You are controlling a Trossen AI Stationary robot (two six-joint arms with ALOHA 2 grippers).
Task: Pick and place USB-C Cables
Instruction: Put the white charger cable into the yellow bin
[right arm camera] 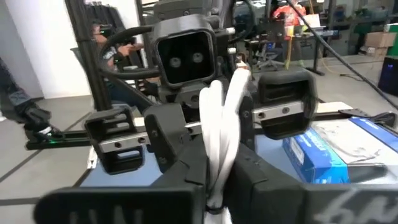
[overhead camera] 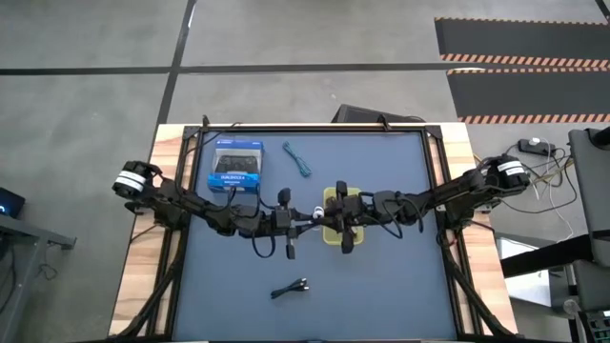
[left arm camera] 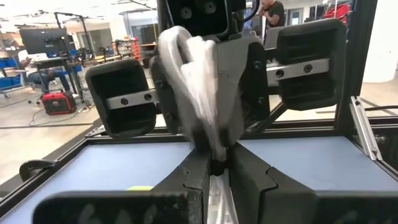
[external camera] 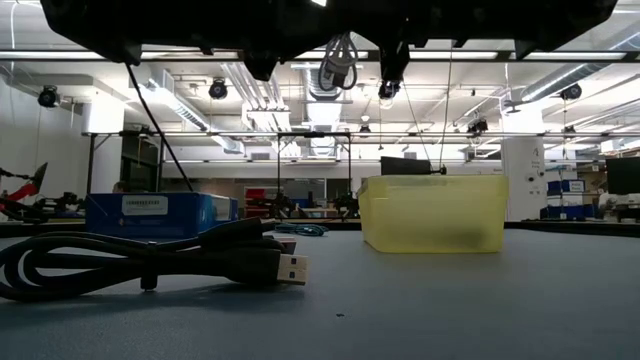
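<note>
- Left gripper (overhead camera: 307, 217) and right gripper (overhead camera: 322, 213) meet mid-table, both pinching the white cable (right arm camera: 225, 124) between them
- Yellow bin (external camera: 433, 212) partly hidden under the right arm; black cable (overhead camera: 290, 287) near the front edge; teal cable (overhead camera: 298, 159) beside the blue box (overhead camera: 235, 166)

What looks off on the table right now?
The white cable is clamped by both the left tool and the right tool above the mat, mid-handover. Nothing looks spilled or damaged.
</note>
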